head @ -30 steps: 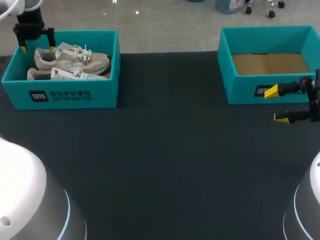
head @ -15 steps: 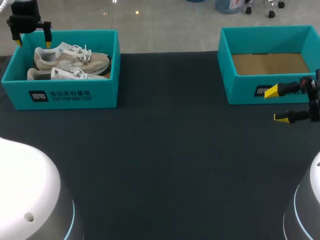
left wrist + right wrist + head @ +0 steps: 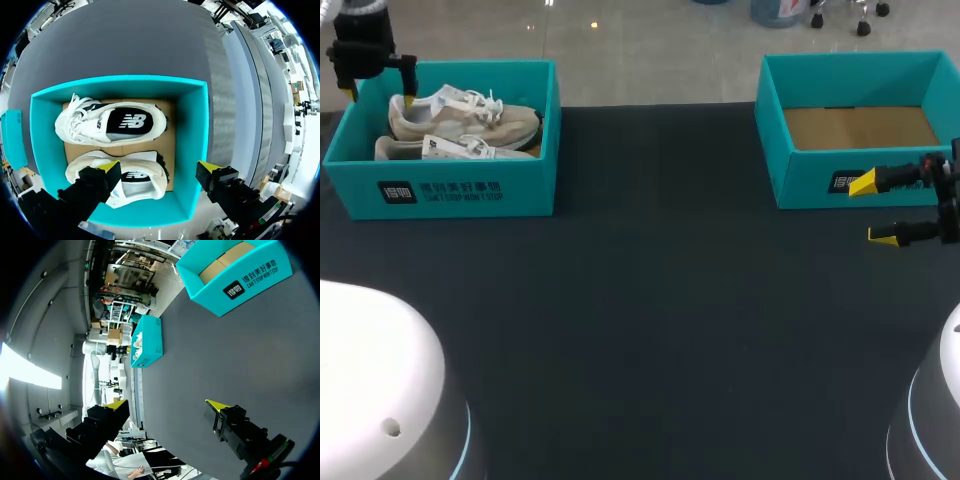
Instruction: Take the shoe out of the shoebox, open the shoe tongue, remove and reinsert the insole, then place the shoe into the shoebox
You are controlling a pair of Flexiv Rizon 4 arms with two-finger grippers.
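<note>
Two beige-and-white shoes lie side by side in the teal shoebox (image 3: 450, 190) at the table's far left: a far shoe (image 3: 465, 115) and a near shoe (image 3: 455, 148). My left gripper (image 3: 380, 95) hangs open above the box's far-left corner, over the heel ends. In the left wrist view the left gripper (image 3: 159, 166) looks straight down. One fingertip (image 3: 107, 165) is over the tongue of one shoe (image 3: 135, 182). The other fingertip stands past the shoebox (image 3: 192, 125) wall. The second shoe (image 3: 110, 122) lies ahead. My right gripper (image 3: 873, 210) stands open and empty at the right edge.
A second teal box (image 3: 810, 185) with a bare cardboard floor sits at the far right, just behind the right gripper. The right wrist view shows this empty box (image 3: 235, 277) and the shoebox (image 3: 147, 342) beyond the right gripper (image 3: 167, 404). Dark cloth covers the table (image 3: 650, 300).
My left gripper has shifted a little to the left and back over the shoebox's far-left corner. The right arm and the shoes have not moved.
</note>
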